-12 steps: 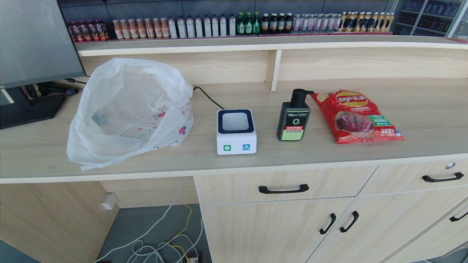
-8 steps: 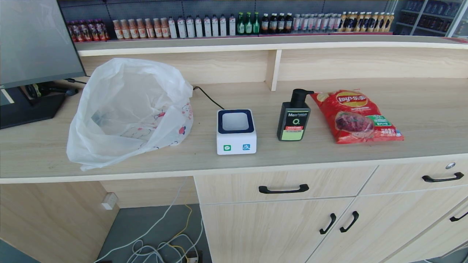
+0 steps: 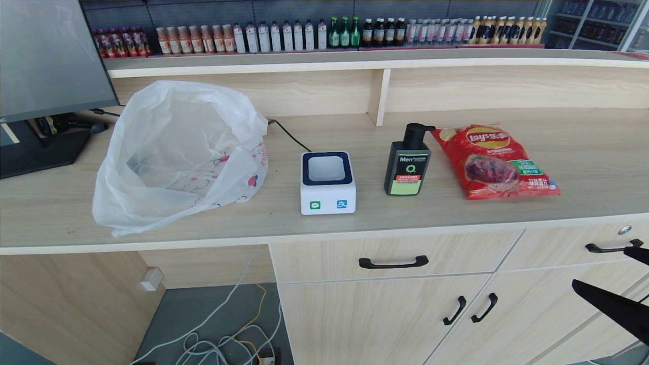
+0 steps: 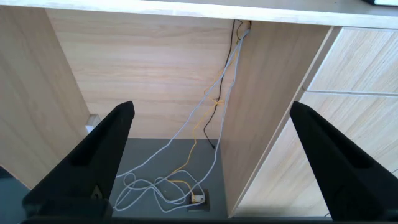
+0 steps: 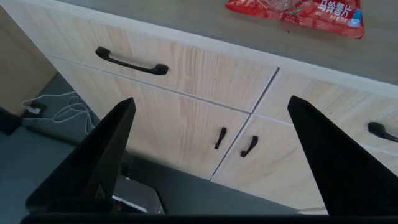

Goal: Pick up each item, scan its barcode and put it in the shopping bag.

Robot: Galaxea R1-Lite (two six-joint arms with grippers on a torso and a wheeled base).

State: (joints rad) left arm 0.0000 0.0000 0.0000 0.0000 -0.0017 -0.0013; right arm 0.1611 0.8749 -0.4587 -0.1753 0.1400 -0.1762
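Note:
On the wooden counter [image 3: 456, 208] a white plastic shopping bag [image 3: 177, 152] stands open at the left. To its right sit a white barcode scanner [image 3: 327, 182], an upright dark pump bottle [image 3: 407, 162] and a flat red chips bag [image 3: 494, 162]. My right gripper [image 3: 599, 265] is open and low in front of the drawers, below and right of the chips bag [image 5: 298, 9]; its own view shows the gripper [image 5: 211, 101] holding nothing. My left gripper [image 4: 212, 107] is open and empty below the counter, facing the recess with cables [image 4: 186, 180].
A monitor [image 3: 45, 56] on a black stand occupies the counter's far left. A raised shelf with a divider [image 3: 379, 96] runs behind the items, with bottle rows beyond. Drawer handles [image 3: 393, 262] and cabinet door handles [image 5: 233, 142] protrude below the counter edge.
The right gripper's black fingers have come into the head view at the lower right. Nothing on the counter has moved.

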